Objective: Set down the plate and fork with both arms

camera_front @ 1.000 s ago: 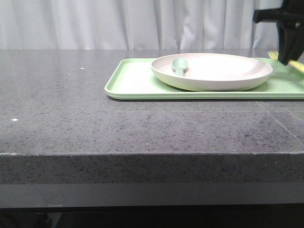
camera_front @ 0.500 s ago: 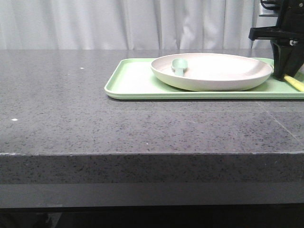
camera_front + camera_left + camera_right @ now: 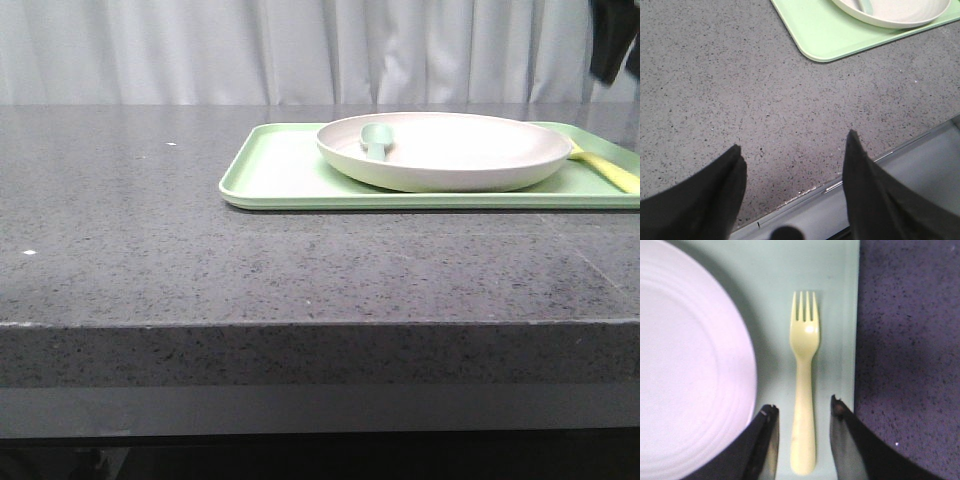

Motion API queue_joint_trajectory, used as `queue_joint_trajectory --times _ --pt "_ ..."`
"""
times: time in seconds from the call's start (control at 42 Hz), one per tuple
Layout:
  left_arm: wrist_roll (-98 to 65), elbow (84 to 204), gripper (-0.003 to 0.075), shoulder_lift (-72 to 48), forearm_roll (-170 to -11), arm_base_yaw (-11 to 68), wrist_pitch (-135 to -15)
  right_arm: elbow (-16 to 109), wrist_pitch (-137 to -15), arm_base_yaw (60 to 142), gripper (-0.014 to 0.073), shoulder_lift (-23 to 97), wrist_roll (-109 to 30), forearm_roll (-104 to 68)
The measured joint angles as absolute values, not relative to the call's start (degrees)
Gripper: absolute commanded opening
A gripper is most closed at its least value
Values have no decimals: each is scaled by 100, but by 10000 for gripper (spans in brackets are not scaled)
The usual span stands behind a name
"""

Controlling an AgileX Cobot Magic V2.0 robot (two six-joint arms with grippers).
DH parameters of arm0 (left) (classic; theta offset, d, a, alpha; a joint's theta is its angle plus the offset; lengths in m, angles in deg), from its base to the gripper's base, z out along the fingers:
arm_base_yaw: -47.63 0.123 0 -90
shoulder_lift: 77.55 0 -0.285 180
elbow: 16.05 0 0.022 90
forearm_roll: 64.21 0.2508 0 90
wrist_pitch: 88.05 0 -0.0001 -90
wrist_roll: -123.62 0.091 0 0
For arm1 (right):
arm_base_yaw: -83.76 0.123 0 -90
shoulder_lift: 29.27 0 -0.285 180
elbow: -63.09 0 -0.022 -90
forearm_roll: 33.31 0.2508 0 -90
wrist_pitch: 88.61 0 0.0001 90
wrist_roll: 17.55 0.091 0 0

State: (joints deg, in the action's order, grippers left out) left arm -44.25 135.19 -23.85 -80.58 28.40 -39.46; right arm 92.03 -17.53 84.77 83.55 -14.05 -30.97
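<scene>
The off-white plate (image 3: 445,150) rests on the light-green tray (image 3: 280,180). The yellow fork (image 3: 610,170) lies flat on the tray just right of the plate. In the right wrist view the fork (image 3: 804,380) lies between the plate (image 3: 685,365) and the tray's rim (image 3: 850,315). My right gripper (image 3: 802,410) is open and empty, with a jaw on each side of the fork's handle, lifted above it. In the front view only its dark lower end (image 3: 610,50) shows at the top right. My left gripper (image 3: 795,150) is open and empty over the table's front edge.
A pale blue-green spoon (image 3: 377,140) lies in the plate. The tray's near corner (image 3: 815,45) and the plate (image 3: 900,12) show in the left wrist view, well away from the left gripper. The grey speckled table (image 3: 150,230) reaches the front edge.
My right gripper lowered the fork onto the tray beside the plate, let it go, and rose up towards the top of the front view. The plate has not moved.
</scene>
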Motion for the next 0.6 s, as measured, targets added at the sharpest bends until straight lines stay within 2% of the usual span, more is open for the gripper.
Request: queue_joint_trajectory --times 0.595 --pt "-4425 13519 421 -2385 -8058 2840 -3946 6288 -1682 9581 293 4552 -1571 -3087"
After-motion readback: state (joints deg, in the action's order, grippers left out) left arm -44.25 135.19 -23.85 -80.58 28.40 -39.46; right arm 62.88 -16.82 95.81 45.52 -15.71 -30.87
